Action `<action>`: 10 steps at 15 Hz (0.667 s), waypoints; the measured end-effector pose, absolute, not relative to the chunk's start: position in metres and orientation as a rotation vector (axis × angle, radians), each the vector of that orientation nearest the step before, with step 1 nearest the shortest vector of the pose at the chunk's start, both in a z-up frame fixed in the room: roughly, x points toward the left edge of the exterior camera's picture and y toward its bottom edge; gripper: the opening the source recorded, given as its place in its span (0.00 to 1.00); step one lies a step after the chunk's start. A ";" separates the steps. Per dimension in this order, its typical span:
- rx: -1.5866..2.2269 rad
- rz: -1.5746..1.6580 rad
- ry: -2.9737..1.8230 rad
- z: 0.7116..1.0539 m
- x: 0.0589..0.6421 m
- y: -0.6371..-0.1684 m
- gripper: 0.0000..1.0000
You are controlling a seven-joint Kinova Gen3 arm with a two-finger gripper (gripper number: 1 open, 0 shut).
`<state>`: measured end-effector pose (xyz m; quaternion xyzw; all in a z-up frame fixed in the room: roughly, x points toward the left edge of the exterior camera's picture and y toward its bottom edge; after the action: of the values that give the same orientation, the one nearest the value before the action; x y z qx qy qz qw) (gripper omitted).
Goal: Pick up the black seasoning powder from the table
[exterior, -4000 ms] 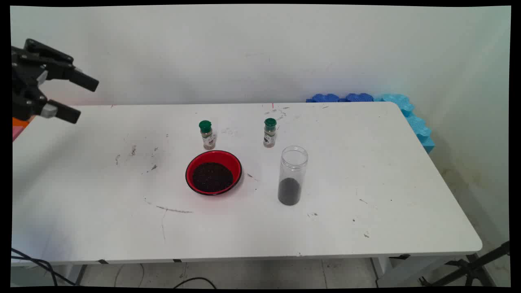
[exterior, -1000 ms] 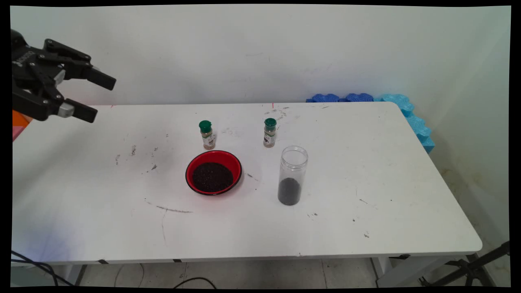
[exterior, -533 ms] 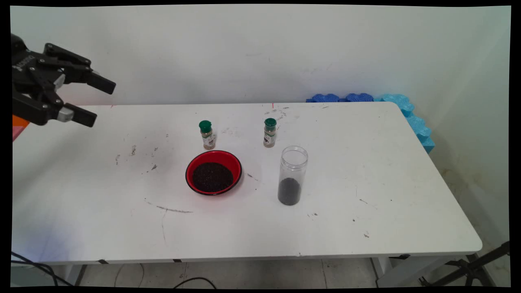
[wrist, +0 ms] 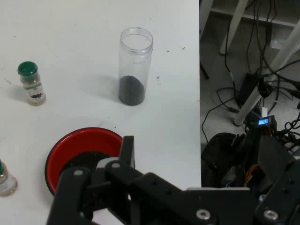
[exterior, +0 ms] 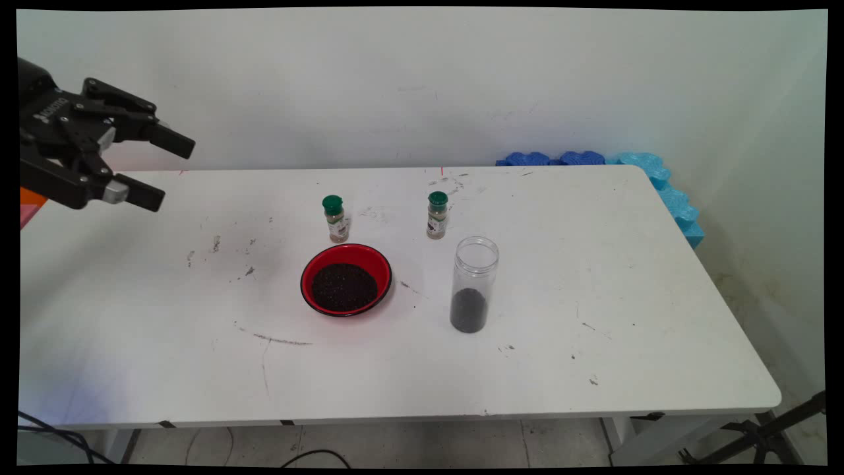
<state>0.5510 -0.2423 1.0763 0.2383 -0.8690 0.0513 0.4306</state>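
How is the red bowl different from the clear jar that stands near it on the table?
The red bowl is low, wide and opaque; the clear jar is tall, narrow and see-through. The dark grains spread across most of the bowl's inside, while in the jar they fill only the bottom part. Both stand upright and open-topped on the white table, apart from each other, and both hold the same kind of dark grains.

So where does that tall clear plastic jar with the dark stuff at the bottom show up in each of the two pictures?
Main view: the tall clear plastic jar stands upright right of centre on the table.
Hand view: the jar is in the upper middle, near the table's edge.
Shared landmark: the red bowl of dark grains sits left of the jar in the main view and below it, lower left, in the hand view.
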 end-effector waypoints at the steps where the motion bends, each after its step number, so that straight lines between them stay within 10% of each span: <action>1: 0.593 0.128 -2.166 1.073 0.551 -0.244 1.00; 10: 0.618 0.163 -2.147 1.021 0.529 -0.260 1.00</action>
<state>0.5288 -0.2601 1.0214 0.2484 -0.8626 0.0656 0.4358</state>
